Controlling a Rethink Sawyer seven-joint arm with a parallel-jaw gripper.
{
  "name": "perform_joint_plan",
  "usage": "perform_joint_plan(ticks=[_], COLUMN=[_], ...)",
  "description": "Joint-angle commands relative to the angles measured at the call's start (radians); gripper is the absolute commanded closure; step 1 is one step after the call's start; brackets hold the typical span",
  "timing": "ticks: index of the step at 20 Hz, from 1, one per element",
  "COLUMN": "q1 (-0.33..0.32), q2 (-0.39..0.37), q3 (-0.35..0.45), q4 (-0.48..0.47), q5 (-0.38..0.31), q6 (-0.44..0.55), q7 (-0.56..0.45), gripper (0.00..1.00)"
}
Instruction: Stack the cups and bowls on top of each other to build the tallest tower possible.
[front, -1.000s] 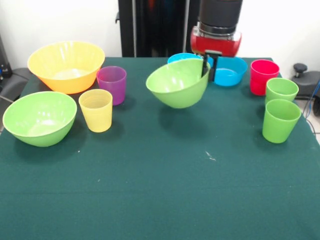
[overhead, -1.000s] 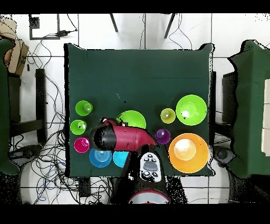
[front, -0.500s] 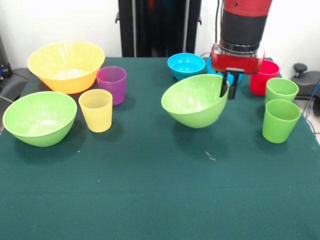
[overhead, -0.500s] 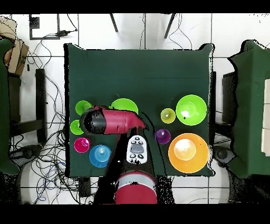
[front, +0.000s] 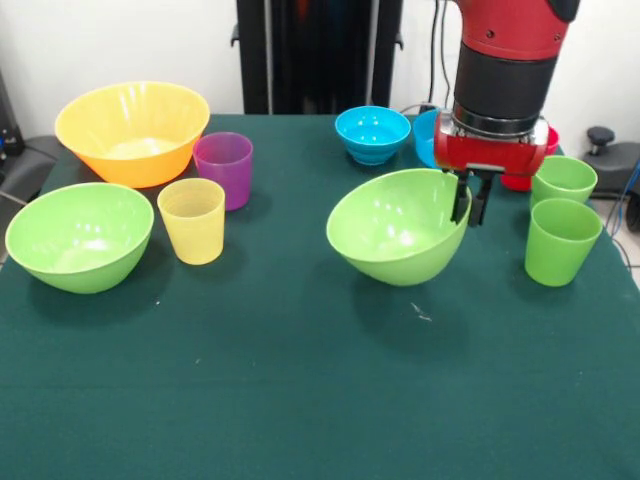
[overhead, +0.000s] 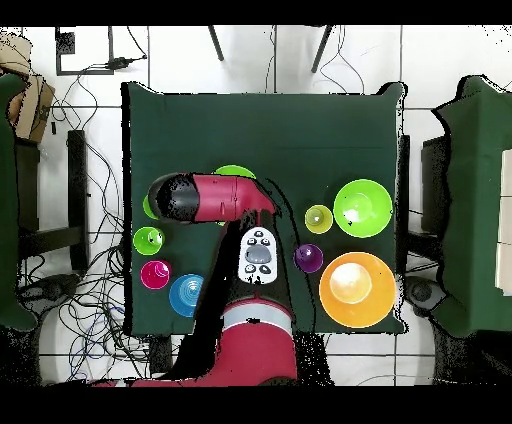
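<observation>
My gripper (front: 470, 205) is shut on the right rim of a lime green bowl (front: 398, 228), which hangs tilted just above the cloth at centre right. In the overhead view the arm (overhead: 215, 197) covers the gripper, and only the bowl's edge (overhead: 235, 172) shows. A second lime green bowl (front: 80, 235) sits at the left, beside the pale yellow cup (front: 192, 220), the purple cup (front: 224, 168) and the orange bowl (front: 132, 130). Two light green cups (front: 560, 240) (front: 563, 180) stand right of the gripper. A blue bowl (front: 372, 132) sits behind. No tower is in view.
A second blue bowl (front: 425, 135) and the red cup (front: 547, 142) are mostly hidden behind the arm; the overhead view shows the red cup (overhead: 155, 274) whole. The green cloth table (front: 300, 400) stretches toward the front edge.
The gripper has carried the lime green bowl from the back, near the blue bowls, forward and to the picture's right in the front view, at about the same height.
</observation>
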Motion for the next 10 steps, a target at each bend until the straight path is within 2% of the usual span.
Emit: perform_joint_plan(ticks=[1, 5, 10], q1=[-0.012, -0.006, -0.02], q2=[0.015, -0.024, -0.034], q3=[0.083, 0.074, 0.08], q4=[-0.127, -0.066, -0.041], q5=[-0.043, -0.047, -0.056], q6=[0.123, 0.108, 0.084], q7=[-0.027, -0.011, -0.025], gripper=[1.0, 1.0, 1.0])
